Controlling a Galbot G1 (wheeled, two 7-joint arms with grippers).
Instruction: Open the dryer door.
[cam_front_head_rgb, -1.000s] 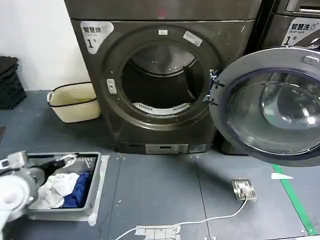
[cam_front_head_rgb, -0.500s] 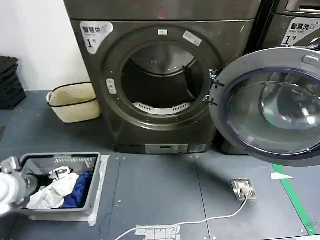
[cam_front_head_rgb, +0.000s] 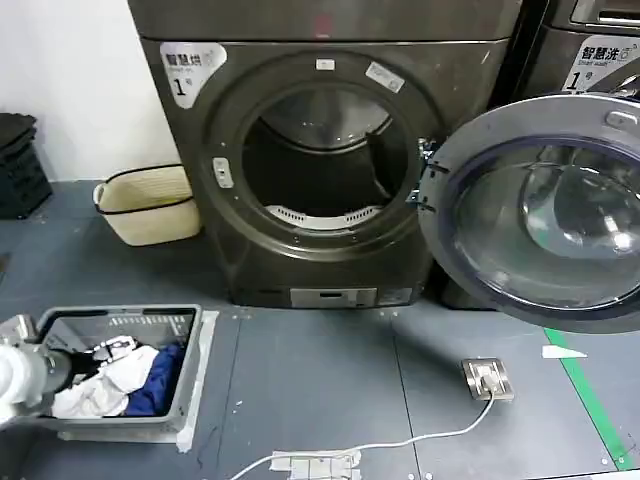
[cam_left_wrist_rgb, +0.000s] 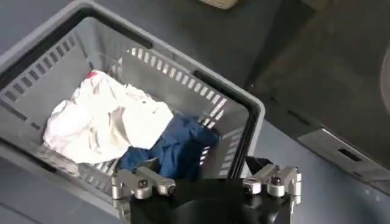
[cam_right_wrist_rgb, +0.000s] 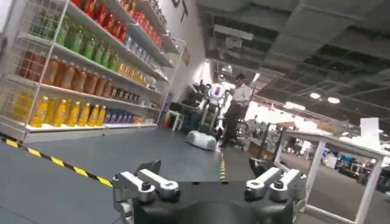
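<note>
At the lower left of the head view the left arm hangs low over a grey laundry basket (cam_front_head_rgb: 185, 400) on the floor. In its wrist view the left pincer (cam_left_wrist_rgb: 207, 182) is released, its two fingers apart with nothing between them, above white and blue clothes (cam_left_wrist_rgb: 122, 131). The right pincer (cam_right_wrist_rgb: 207, 182) is released too and grasps nothing; its camera looks out into a room with shelves of bottles (cam_right_wrist_rgb: 73, 67), away from the machine.

In front of the dryer, a white cable (cam_front_head_rgb: 400, 440) and a small metal plate (cam_front_head_rgb: 487, 379) lie on the floor, with a green tape line (cam_front_head_rgb: 590, 400) at the lower right.

The dryer door (cam_front_head_rgb: 540, 210) stands at the right of the head view, swung wide on its hinge, its grey inner rim and glass facing the camera. The drum opening (cam_front_head_rgb: 320, 165) is fully uncovered, so I judge the task finished. The good way now is to keep both arms away from the door, so that it is not pushed back.

A cream basket (cam_front_head_rgb: 150, 205) stands at the left of the dryer, well apart from the door. A second machine (cam_front_head_rgb: 590, 50) is at the right of the dryer.
</note>
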